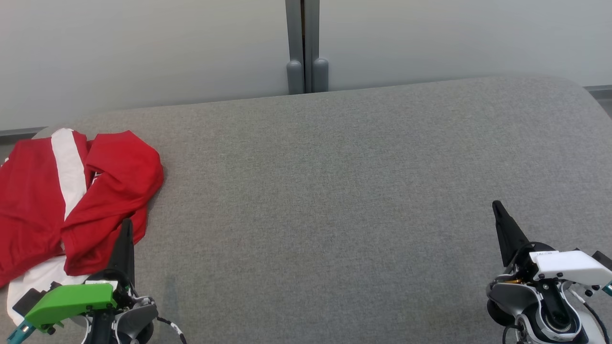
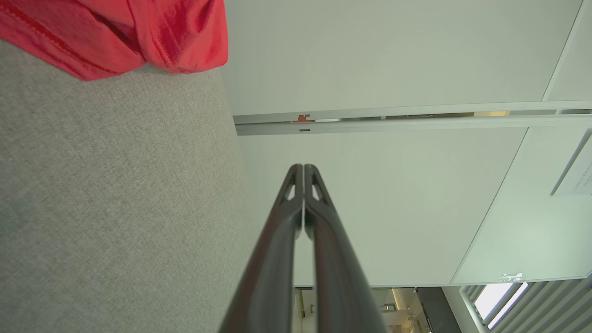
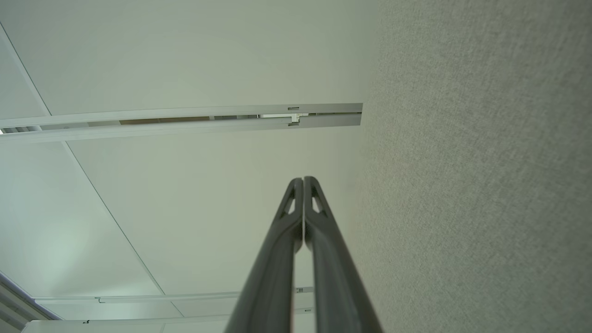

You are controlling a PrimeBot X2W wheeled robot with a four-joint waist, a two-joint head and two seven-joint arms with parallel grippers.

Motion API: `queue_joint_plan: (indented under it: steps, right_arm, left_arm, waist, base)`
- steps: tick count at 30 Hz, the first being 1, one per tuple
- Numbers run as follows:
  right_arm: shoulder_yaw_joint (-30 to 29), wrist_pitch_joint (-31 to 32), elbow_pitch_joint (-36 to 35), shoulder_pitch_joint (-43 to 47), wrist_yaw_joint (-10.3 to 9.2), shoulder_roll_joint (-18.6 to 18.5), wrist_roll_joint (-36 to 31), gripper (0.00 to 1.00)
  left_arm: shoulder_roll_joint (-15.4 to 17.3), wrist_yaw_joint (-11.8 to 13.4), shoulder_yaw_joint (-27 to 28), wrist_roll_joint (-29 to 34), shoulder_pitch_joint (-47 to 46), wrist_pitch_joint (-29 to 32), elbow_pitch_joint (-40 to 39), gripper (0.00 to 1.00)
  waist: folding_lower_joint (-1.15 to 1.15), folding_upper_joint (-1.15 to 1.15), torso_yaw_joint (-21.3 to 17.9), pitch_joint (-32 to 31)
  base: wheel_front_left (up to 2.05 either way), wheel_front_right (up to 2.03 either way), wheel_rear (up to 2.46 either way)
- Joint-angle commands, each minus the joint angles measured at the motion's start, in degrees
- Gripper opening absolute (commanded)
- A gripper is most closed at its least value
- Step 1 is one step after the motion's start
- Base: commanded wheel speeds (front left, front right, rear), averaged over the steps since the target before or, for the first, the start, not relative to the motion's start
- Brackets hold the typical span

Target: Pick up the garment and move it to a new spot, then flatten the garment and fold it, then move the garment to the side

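Red-and-white garment, crumpled, left end of grey table; my left gripper and right gripper pinched closed, empty.

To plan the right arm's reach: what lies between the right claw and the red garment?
Nothing: in the head view, bare grey tabletop stretches between the right claw and the red-and-white garment.

The garment is red with a white stripe. The table under it is flecked grey cloth.
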Motion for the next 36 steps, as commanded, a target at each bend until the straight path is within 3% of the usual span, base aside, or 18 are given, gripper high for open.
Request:
queue_joint_plan:
  steps: [1, 32, 33, 36]
  right_arm:
    - [0.0, 0.0, 0.0, -0.3, 0.05, -0.2, 0.4, 0.0]
    - [0.0, 0.0, 0.0, -0.3, 0.05, -0.2, 0.4, 0.0]
    - [0.0, 0.0, 0.0, -0.3, 0.05, -0.2, 0.4, 1.0]
    - [0.1, -0.3, 0.6, 0.4, 0.0, 0.2, -0.1, 1.0]
  left_arm:
    - [0.5, -0.2, 0.1, 0.0, -0.8, 0.1, 0.0, 0.0]
    - [0.5, -0.2, 0.1, 0.0, -0.8, 0.1, 0.0, 0.0]
    - [0.5, -0.2, 0.1, 0.0, -0.8, 0.1, 0.0, 1.0]
    - [-0.2, 0.0, -0.3, 0.1, 0.4, -0.3, 0.6, 1.0]
  waist:
    - [0.0, 0.0, 0.0, 0.0]
    - [0.0, 0.0, 0.0, 0.0]
    - [0.0, 0.0, 0.0, 0.0]
    - [0.0, 0.0, 0.0, 0.0]
  base:
    - [0.0, 0.0, 0.0]
    - [0.0, 0.0, 0.0]
    - [0.0, 0.0, 0.0]
    - [0.0, 0.0, 0.0]
